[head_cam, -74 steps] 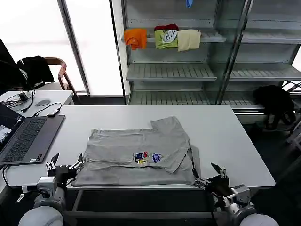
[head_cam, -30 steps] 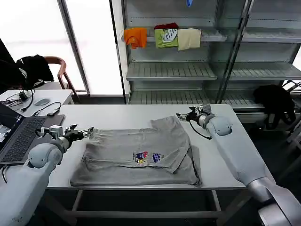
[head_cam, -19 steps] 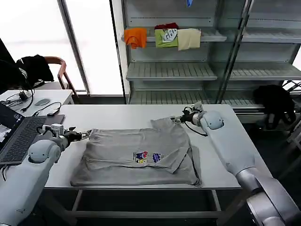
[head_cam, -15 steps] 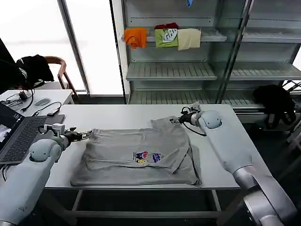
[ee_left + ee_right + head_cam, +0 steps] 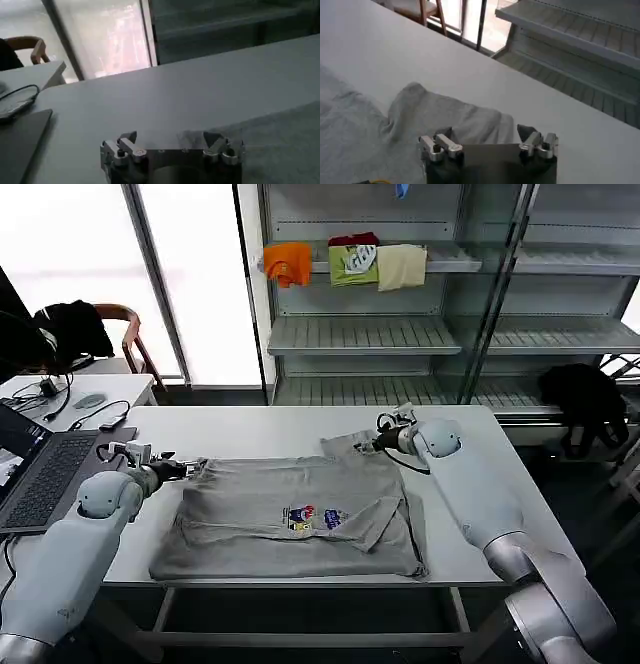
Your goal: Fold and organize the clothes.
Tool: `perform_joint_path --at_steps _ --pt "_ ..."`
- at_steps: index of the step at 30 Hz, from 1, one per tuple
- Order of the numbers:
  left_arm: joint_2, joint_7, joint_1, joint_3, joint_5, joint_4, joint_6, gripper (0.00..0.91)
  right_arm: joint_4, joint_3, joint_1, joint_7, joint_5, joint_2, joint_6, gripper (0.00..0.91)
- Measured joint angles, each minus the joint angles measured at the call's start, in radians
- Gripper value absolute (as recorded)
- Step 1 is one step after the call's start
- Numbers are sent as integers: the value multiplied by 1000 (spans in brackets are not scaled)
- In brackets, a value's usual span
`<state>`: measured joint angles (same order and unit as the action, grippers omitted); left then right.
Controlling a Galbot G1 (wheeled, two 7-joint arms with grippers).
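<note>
A light grey short-sleeved shirt (image 5: 300,504) lies partly folded on the white table (image 5: 480,484), its multicoloured chest print (image 5: 313,518) facing up and one sleeve turned in over the front. My left gripper (image 5: 190,467) is at the shirt's far left corner, low over the table; in the left wrist view it (image 5: 170,137) stands open, with the grey fabric (image 5: 280,135) just ahead of it. My right gripper (image 5: 366,445) is at the far right sleeve; in the right wrist view it (image 5: 484,134) stands open over the sleeve's cloth (image 5: 445,112).
An open laptop (image 5: 45,474) sits at the table's left edge. Behind the table is a metal shelf (image 5: 365,334) holding small folded orange, green and cream garments (image 5: 345,264). A chair with a black garment (image 5: 70,329) stands at the back left, a dark bag (image 5: 585,399) at the right.
Both arms came up from the table's front edge to the shirt's far corners. In the last second each gripper closed in on the fabric edge; the shirt has not moved.
</note>
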<state>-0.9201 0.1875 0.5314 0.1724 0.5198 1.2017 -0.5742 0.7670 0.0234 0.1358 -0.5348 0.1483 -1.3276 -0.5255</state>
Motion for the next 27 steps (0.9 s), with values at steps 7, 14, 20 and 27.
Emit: perform_joint_path --at_steps 7,14,20,27 --pt "-12 31 1 4 -2 -20 -1 20 -1 -4 10 -13 -6 1 2 0" --pt "-14 65 17 14 -12 -18 0 20 10 -3 24 -22 -11 8 3 0" --pt "-8 96 26 17 -18 -5 0 10 24 4 36 -25 -12 16 5 0" --pt "0 102 26 28 -3 20 -3 10 55 21 41 -18 6 33 9 0"
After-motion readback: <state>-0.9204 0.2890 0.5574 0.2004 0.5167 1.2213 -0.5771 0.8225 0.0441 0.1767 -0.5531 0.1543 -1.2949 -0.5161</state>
